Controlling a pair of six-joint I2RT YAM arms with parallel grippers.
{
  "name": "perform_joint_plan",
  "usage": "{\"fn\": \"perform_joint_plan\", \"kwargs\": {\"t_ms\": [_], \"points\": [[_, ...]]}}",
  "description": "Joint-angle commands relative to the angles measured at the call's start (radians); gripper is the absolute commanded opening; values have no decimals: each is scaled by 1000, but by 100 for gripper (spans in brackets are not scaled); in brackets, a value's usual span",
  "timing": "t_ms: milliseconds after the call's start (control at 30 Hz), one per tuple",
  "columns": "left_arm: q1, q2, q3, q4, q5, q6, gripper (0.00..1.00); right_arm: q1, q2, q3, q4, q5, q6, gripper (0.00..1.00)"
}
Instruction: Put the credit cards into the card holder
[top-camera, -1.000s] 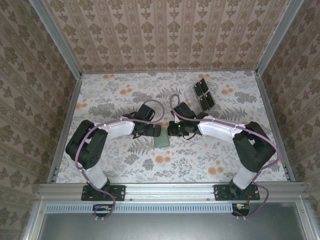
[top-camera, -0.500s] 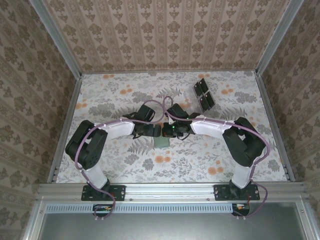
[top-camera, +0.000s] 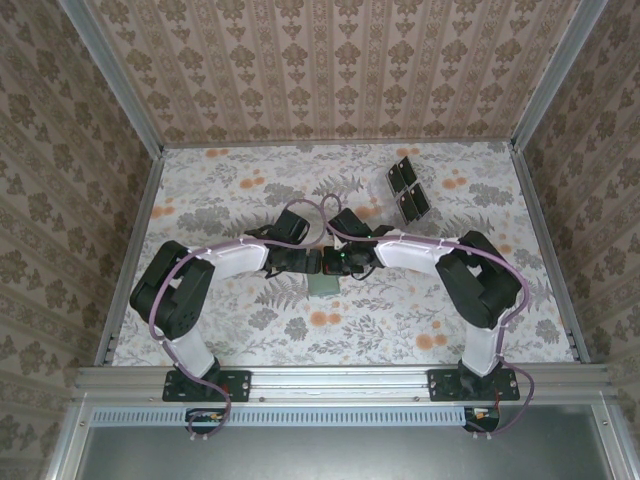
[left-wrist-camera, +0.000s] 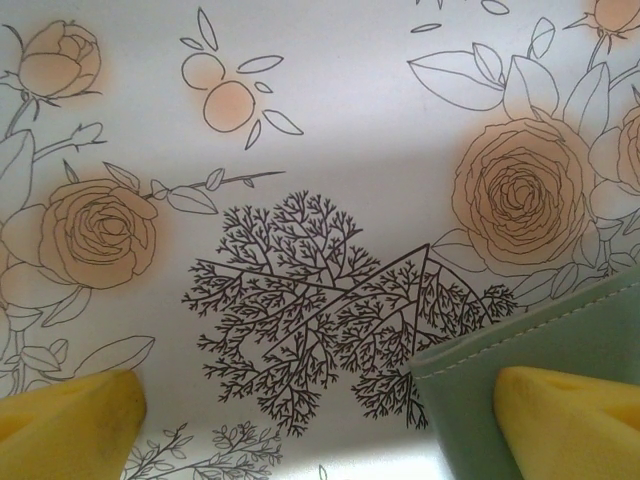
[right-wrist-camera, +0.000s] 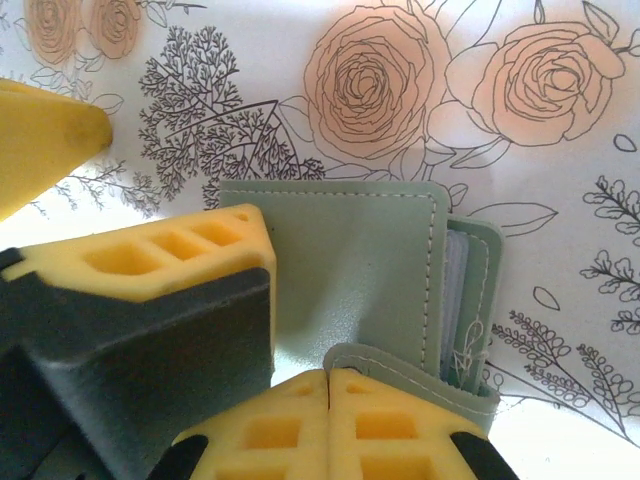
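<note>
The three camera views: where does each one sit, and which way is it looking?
Top external: above and behind the arms, looking down on the flowered table; the left arm and right arm reach toward the card holder.
Left wrist: on the left arm, looking down through the open left pincer at the table and a card holder corner.
Right wrist: on the right arm, looking down past the shut right pincer at the card holder.
Both wrist views share the card holder.

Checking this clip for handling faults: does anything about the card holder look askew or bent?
Yes. In the right wrist view the card holder is not flat: its near edge curls up in a lip beside the shut right claw, and an inner layer sticks out past the cover's stitched edge.
</note>
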Motion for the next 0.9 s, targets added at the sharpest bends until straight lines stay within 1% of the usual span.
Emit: {"fn": "perform_joint_plan", "kwargs": {"t_ms": [0,167,467,567,867], "points": [[-6,29,-37,-27,17,-10,100,15,31,28,-51,60,-16,0],[-7,30,-39,-26,15,-9,100,17,26,22,-59,71,-22,0],[-7,31,-39,-26,16,-9,100,19,-51,32,-101,120,-43,0],[-7,31,-39,-24,17,-9,100,18,-51,43,-120,132,-53,0],[-9,33,-39,-23,18,-10,100,38,-4,67,-108,116,-52,0]]}}
